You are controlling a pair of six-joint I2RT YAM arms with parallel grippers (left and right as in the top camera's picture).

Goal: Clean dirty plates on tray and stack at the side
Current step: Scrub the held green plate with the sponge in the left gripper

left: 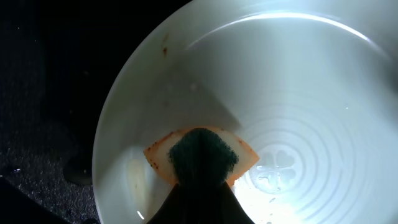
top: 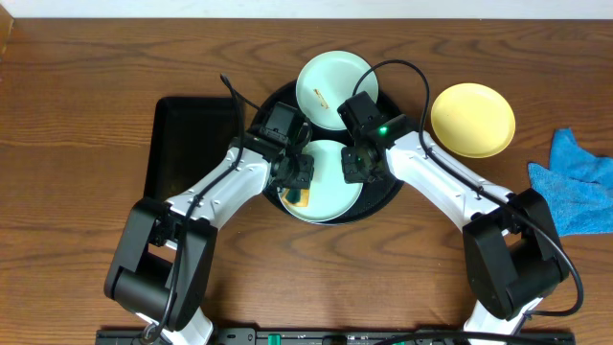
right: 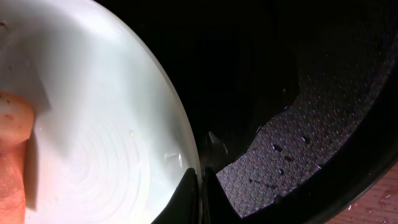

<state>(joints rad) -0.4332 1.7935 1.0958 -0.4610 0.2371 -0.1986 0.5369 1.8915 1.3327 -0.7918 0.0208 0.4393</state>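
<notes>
On the tray [right: 311,149], the front mint plate [top: 335,199] is pinned at one edge, with a sponge on it.

The left claw [top: 295,177] is closed on the sponge [left: 202,155] and presses it onto the plate's left-front part. A small brownish fleck shows up by the rim beyond it. The right claw [right: 200,186] is clamped on the same plate's right rim, so the dish lies wholly to that claw's left and directly beneath the left claw. Judging by this, the wiping falls to the left arm, sweeping away from the held edge, while the right arm steadies. A second mint plate [top: 330,81] sits at the back of the tray. The yellow plate [top: 472,120] lies on the desk [top: 96,67] to the right, nearer the right arm, which seems the likelier one to carry this plate there.
</notes>
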